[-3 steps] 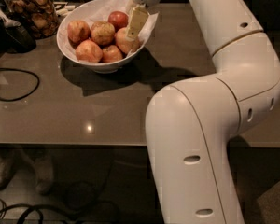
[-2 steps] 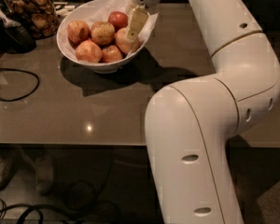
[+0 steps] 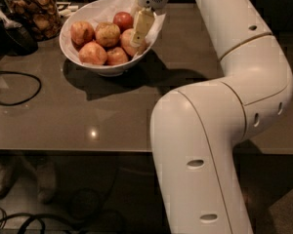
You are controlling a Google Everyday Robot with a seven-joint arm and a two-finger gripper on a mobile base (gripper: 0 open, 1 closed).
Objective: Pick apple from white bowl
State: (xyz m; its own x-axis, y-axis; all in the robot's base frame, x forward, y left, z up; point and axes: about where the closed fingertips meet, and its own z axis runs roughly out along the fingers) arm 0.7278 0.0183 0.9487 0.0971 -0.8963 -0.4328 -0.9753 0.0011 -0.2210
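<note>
Gripper over apple, perhaps touching; other apples crowd white bowl

The table is carrying a bowl near its far edge. A jar is standing at the far left corner. A cable is lying by the left edge. The gripper is hanging over the bowl.

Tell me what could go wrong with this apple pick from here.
1. The claw sits low in the right side of the white bowl, over the apple. The fruit is packed close together, so the claw may nudge the red apple behind it or take a neighbour instead.
2. The crinkled paper liner rises right beside the claw and could snag and lift with it.
</note>
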